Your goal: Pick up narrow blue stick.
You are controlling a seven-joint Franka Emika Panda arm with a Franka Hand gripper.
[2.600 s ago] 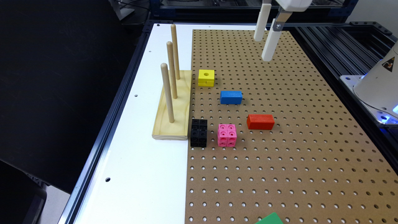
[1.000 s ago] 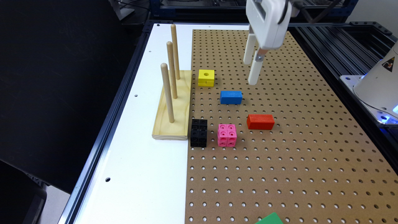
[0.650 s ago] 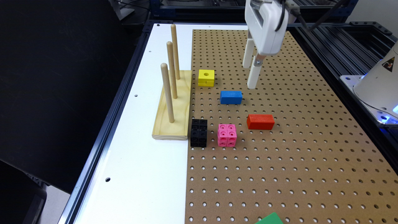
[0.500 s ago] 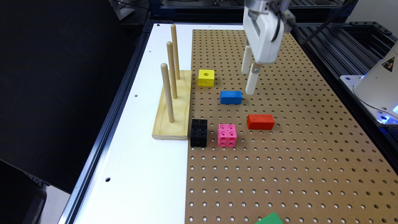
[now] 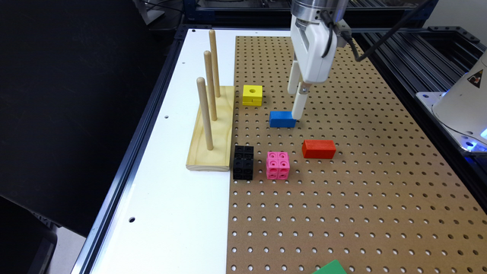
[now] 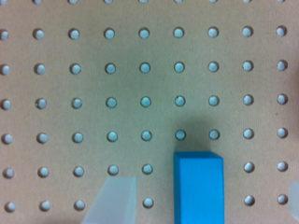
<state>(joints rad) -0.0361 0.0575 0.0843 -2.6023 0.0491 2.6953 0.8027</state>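
Stick: narrow blue stick (image 5: 282, 119) lay flat on the pegboard tabletop (image 5: 342, 198), between the yellow cube with a hole (image 5: 252, 95) and the red block (image 5: 319, 148).
Jaws: gripper (image 5: 297, 102) stood spread apart, low over the stick's end; in the wrist view one fingertip (image 6: 114, 200) sat beside the stick (image 6: 198, 186), not touching.
Neighbours: black block (image 5: 243, 162), pink block (image 5: 278, 165), wooden peg stand (image 5: 211, 129).

Brown pegboard (image 5: 342, 198) beside white tabletop (image 5: 171, 213). Wooden base (image 5: 213, 129) with three upright pegs on the white strip. On pegboard: yellow cube (image 5: 252, 95), black block (image 5: 243, 162), pink block (image 5: 278, 165) just beside it, red block (image 5: 319, 148), green piece (image 5: 330, 268) at the edge.
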